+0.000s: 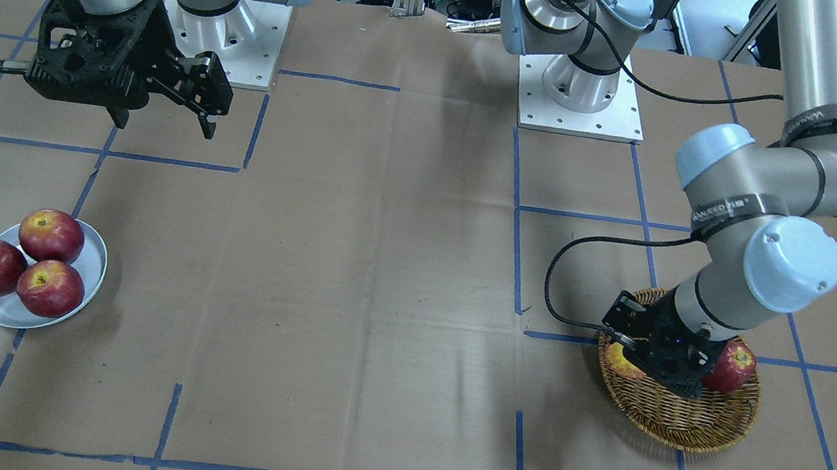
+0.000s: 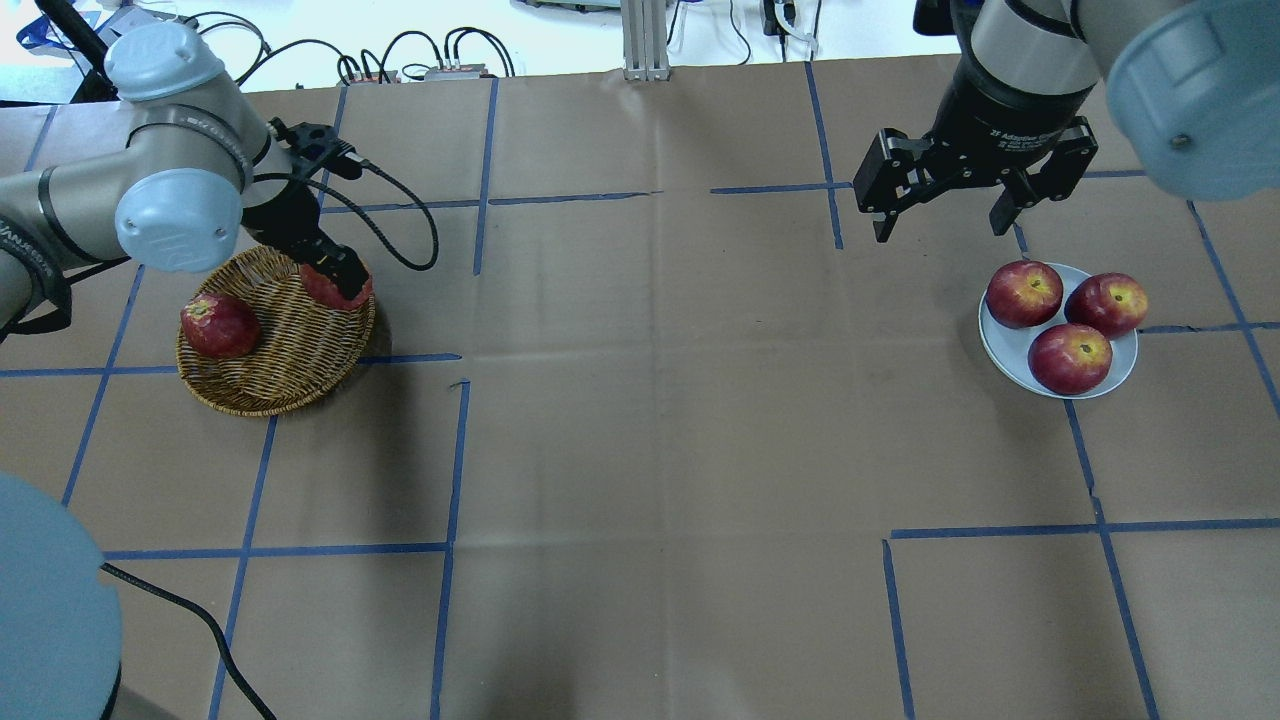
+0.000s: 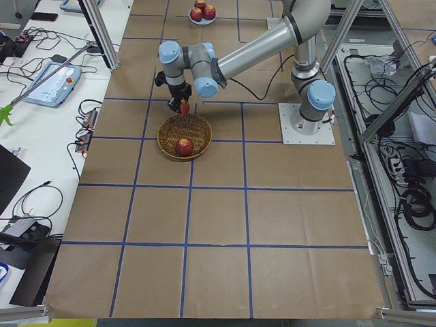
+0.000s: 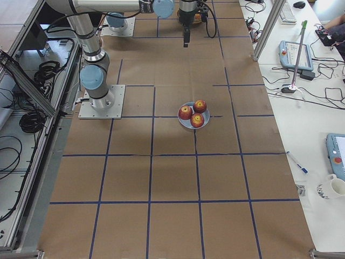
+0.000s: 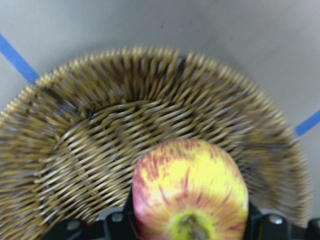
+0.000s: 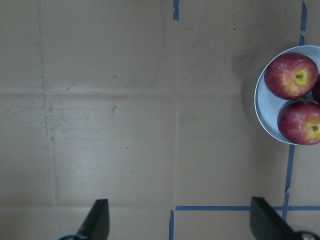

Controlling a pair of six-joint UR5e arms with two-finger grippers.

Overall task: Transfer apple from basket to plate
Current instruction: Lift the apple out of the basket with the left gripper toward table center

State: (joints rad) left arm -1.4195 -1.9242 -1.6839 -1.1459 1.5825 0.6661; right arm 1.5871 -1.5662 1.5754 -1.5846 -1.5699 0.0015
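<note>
My left gripper is shut on the yellow, red-streaked apple and holds it just over the far rim of the wicker basket. The apple also shows in the front view and in the overhead view. The basket shows below it in the left wrist view. My right gripper is open and empty, hovering beside the pale plate. The plate carries three dark red apples.
One dark red apple lies in the basket, beside the gripper. The table is brown paper with blue tape lines. The plate's edge shows at the right of the right wrist view. Both arm bases stand at the table's robot side.
</note>
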